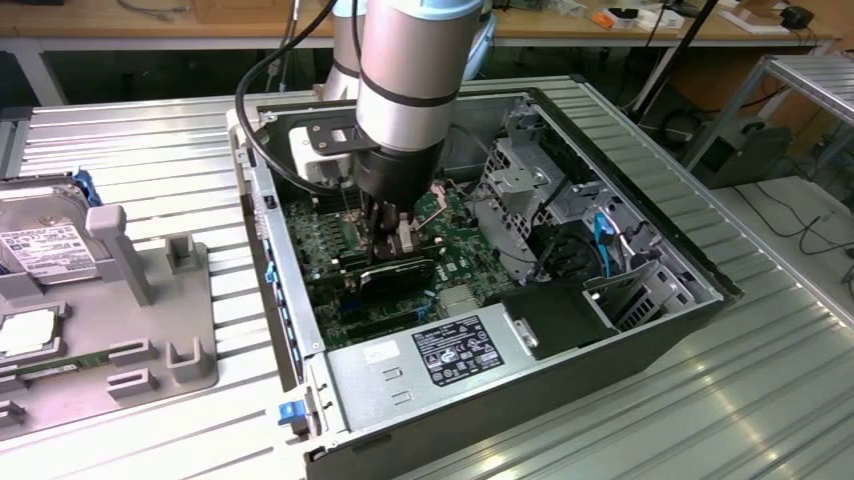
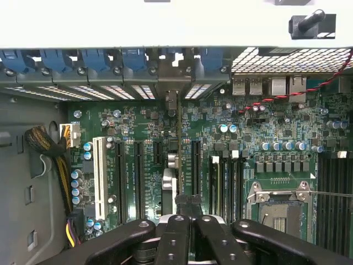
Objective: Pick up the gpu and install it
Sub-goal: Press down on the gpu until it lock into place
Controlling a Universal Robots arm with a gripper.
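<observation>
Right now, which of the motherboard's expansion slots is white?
The end slot beside the braided cable bundle; every other slot in the row is black.

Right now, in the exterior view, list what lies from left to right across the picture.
Hard drive → grey holder tray → blue latch at the case corner → pincer over the motherboard → power supply → drive cage → metal frame.
</observation>
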